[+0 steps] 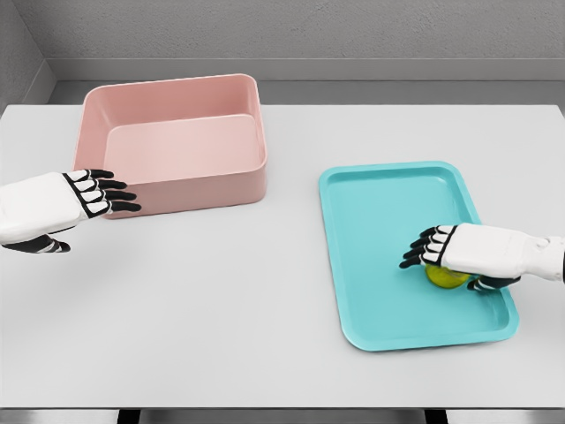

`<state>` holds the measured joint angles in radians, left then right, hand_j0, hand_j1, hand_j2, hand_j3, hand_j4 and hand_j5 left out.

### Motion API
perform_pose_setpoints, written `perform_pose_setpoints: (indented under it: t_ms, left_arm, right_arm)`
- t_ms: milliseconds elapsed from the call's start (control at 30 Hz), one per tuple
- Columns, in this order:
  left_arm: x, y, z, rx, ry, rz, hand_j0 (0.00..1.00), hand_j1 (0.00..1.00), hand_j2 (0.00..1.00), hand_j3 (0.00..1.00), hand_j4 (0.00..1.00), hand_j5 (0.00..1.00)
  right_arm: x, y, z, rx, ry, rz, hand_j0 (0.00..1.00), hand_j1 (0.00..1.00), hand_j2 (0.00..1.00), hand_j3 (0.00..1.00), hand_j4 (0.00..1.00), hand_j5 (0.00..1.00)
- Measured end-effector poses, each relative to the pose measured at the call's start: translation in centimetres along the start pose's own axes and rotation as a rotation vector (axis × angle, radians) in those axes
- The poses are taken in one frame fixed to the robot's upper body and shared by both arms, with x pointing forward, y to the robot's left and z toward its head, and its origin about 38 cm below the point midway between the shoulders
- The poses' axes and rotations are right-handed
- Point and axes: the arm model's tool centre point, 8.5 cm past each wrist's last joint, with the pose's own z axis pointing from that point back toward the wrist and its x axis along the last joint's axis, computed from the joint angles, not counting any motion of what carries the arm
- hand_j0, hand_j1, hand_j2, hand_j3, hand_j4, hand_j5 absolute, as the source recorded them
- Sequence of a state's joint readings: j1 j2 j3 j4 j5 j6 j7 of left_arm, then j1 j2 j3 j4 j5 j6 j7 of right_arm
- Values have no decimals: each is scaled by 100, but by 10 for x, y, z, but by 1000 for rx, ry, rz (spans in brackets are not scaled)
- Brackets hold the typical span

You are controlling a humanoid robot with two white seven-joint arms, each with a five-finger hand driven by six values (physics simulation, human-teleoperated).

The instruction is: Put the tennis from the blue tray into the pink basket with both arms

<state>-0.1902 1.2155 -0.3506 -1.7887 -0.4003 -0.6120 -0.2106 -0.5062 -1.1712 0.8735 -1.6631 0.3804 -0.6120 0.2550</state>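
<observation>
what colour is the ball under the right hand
Yellow-green, the tennis ball in the head view, mostly covered.

A white table (221,291) fills most of the view, its near edge running along the bottom and its far edge near the top. Behind the far edge stands a grey wall (309,26) with a darker strip of floor (397,91) at its foot

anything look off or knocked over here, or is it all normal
Nothing stands out. The pink basket sits upright with nothing visible inside, and the blue tray lies flat on the table. The tennis ball is on the tray under the right robot hand; the left robot hand hovers open beside the basket.
</observation>
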Motion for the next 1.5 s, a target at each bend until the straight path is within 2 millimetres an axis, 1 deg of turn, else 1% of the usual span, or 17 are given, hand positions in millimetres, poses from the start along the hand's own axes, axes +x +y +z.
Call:
perform_pose_setpoints:
  t_ms: [200, 300, 367, 400, 533, 600, 633, 667, 700, 800, 900, 1000, 1167, 1267, 1333, 1400, 1500]
  left_arm:
    - [0, 0, 0, 0, 0, 0, 100, 100, 100, 100, 100, 100]
    - [0, 0, 0, 0, 0, 0, 100, 100, 100, 100, 100, 100]
    - [0, 0, 0, 1, 0, 1, 100, 100, 100, 100, 100, 100]
    - [0, 0, 0, 1, 0, 1, 100, 100, 100, 100, 100, 100]
    - [0, 0, 0, 1, 0, 1, 100, 100, 100, 100, 100, 100]
    - [0, 0, 0, 1, -1, 1, 100, 100, 100, 100, 100, 100]
    - [0, 0, 0, 2, -1, 1, 100, 100, 100, 100, 100, 100]
    - [0, 0, 0, 2, -1, 1, 100, 100, 100, 100, 100, 100]
    - [0, 0, 0, 2, -1, 1, 100, 100, 100, 100, 100, 100]
    - [0, 0, 0, 2, -1, 1, 100, 100, 100, 100, 100, 100]
    - [0, 0, 0, 1, -1, 0, 100, 100, 100, 100, 100, 100]
    - [0, 0, 0, 2, -1, 0, 100, 100, 100, 100, 100, 100]
    - [0, 0, 0, 2, -1, 1, 100, 100, 100, 100, 100, 100]
    - [0, 0, 0, 2, -1, 1, 100, 100, 100, 100, 100, 100]
    - [0, 0, 0, 2, -1, 1, 100, 100, 100, 100, 100, 100]
    - [0, 0, 0, 2, -1, 1, 100, 100, 100, 100, 100, 100]
    - [1, 1, 0, 2, -2, 0, 100, 100, 100, 100, 100, 100]
  right_arm:
    - [-2, 3, -4, 3, 5, 1, 94, 94, 94, 94, 94, 94]
    - [-2, 5, -5, 9, 5, 4, 83, 83, 83, 83, 83, 83]
    - [-2, 5, -5, 12, 6, 9, 82, 82, 82, 82, 82, 82]
    - [-2, 5, -5, 13, 7, 10, 79, 79, 79, 79, 79, 79]
    - [-5, 7, -4, 20, 15, 12, 78, 78, 78, 78, 78, 78]
    - [-6, 9, -3, 24, 19, 9, 75, 75, 75, 75, 75, 75]
    - [-7, 10, -3, 27, 22, 10, 70, 70, 70, 70, 70, 70]
    - [-7, 10, -3, 29, 25, 11, 67, 67, 67, 67, 67, 67]
    - [-8, 10, -3, 30, 27, 12, 67, 67, 67, 67, 67, 67]
    - [-8, 11, -2, 32, 29, 14, 60, 60, 60, 60, 60, 60]
    - [-9, 11, -2, 33, 32, 16, 56, 56, 56, 56, 56, 56]
    - [-9, 11, -2, 32, 34, 18, 50, 50, 50, 50, 50, 50]
    - [-10, 9, -1, 33, 36, 26, 48, 48, 48, 48, 48, 48]
    - [-9, 7, -1, 29, 36, 30, 46, 46, 46, 46, 46, 46]
    - [-10, 4, 0, 21, 40, 34, 45, 45, 45, 45, 45, 45]
    - [-11, 0, 1, 13, 43, 39, 42, 42, 42, 42, 42, 42]
    - [-12, -7, 3, -4, 47, 51, 41, 41, 41, 41, 41, 41]
